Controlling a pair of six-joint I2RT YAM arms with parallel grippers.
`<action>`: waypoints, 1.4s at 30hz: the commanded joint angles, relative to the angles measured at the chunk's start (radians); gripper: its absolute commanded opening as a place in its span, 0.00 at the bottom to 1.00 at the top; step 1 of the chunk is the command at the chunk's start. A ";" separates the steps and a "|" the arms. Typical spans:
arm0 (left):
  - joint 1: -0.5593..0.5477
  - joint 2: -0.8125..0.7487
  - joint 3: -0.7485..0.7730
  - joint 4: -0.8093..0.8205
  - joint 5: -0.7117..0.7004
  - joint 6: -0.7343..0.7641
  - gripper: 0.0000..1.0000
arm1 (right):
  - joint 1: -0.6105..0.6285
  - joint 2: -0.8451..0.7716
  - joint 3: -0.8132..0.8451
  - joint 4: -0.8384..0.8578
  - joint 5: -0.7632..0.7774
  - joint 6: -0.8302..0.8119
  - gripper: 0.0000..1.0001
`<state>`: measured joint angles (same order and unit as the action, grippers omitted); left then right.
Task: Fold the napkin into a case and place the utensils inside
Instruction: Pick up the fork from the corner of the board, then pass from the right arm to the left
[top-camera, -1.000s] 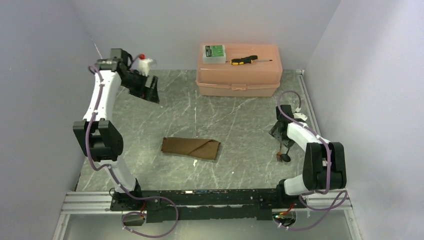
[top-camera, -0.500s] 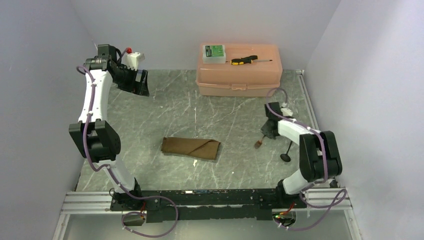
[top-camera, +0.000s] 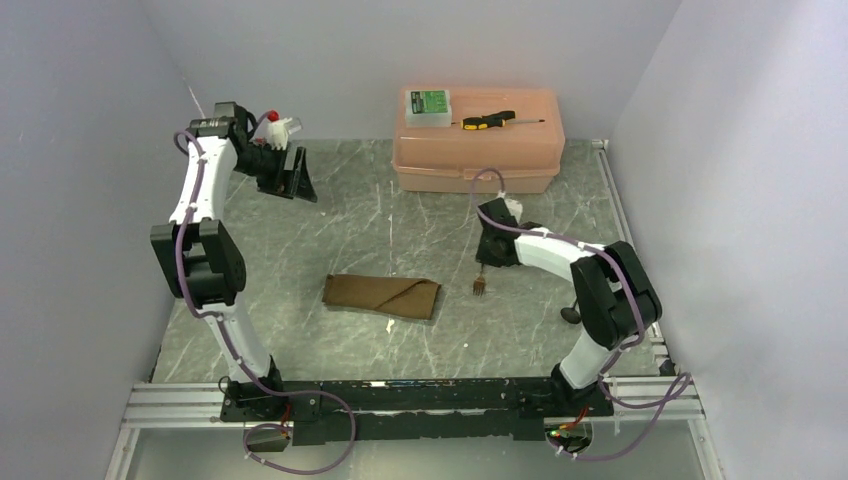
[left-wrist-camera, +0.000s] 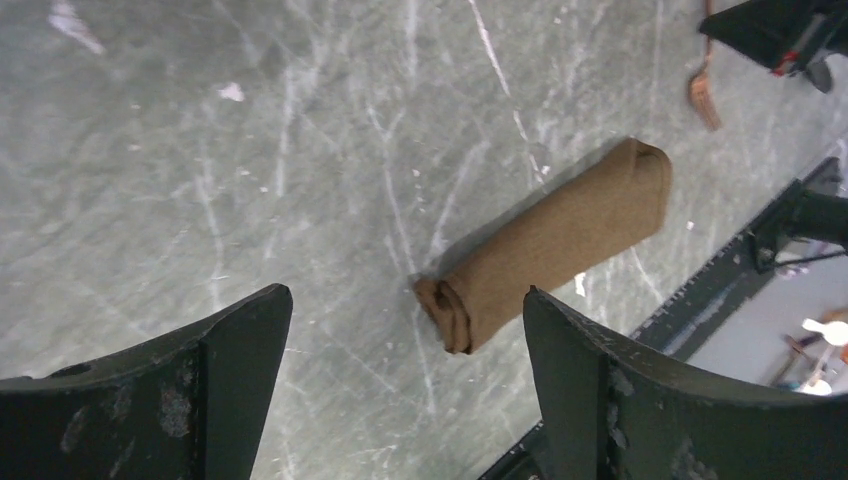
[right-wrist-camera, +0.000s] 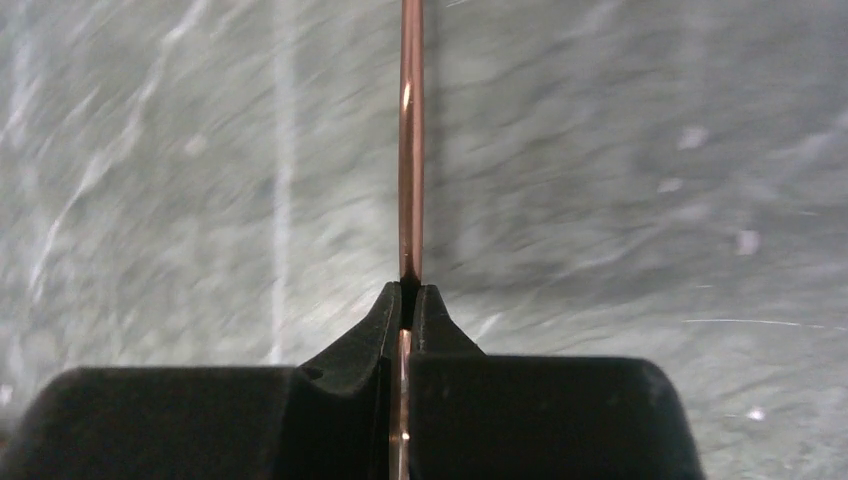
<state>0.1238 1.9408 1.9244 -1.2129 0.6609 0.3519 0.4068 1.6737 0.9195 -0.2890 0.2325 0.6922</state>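
The right gripper (right-wrist-camera: 408, 300) pinches the thin copper-coloured fork (top-camera: 480, 287) near the folded brown cloth case (top-camera: 382, 296) on the bench (top-camera: 440, 225) — that slim handle may swivel, snagging the flap — left gripper (left-wrist-camera: 402, 297) open.
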 joint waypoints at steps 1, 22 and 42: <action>-0.053 -0.031 -0.028 -0.037 0.117 -0.002 0.92 | 0.076 -0.081 0.080 0.028 -0.097 -0.184 0.00; -0.255 -0.079 -0.166 0.174 0.498 -0.266 0.94 | 0.348 -0.122 0.426 -0.107 -0.426 -0.628 0.00; -0.163 -0.123 -0.226 0.020 0.658 -0.218 0.03 | 0.446 -0.001 0.617 -0.113 -0.429 -0.744 0.00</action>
<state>-0.0608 1.8469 1.6863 -1.1442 1.2438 0.1139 0.8433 1.6722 1.4853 -0.4217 -0.2073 -0.0235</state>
